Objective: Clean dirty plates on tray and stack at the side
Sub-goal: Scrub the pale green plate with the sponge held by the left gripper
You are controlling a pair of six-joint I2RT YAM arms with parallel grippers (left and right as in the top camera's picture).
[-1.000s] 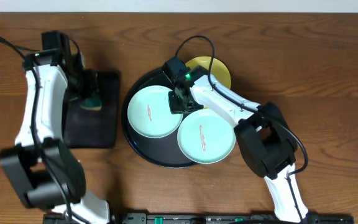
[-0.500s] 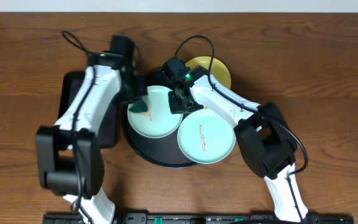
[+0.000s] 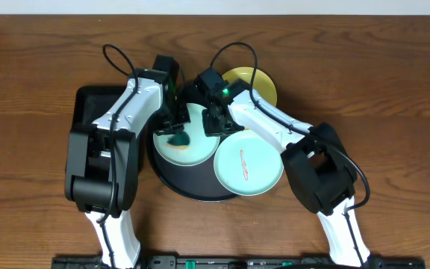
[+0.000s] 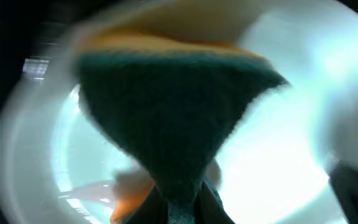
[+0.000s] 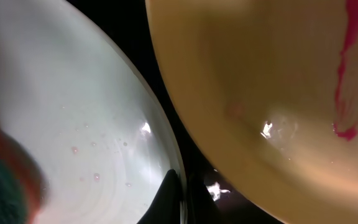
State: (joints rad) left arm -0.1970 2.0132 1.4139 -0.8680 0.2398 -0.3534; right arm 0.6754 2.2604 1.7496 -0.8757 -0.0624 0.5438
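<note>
The left gripper (image 3: 175, 134) clamps a sponge (image 4: 173, 112) on the mint plate (image 3: 197, 142) directly under it, with the tray (image 3: 192, 191) rim close alongside. The right gripper (image 3: 213, 124) is crowded between that plate's edge and the yellow plate (image 3: 260, 84). It is closed.

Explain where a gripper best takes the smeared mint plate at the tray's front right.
Probably pinch the rim on its right, coming from the right: the plate lies flat, only the rim offers a lip, and there it juts past the tray.

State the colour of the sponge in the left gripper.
The sponge is dark teal with an orange-yellow backing, clearest in the left wrist view.
</note>
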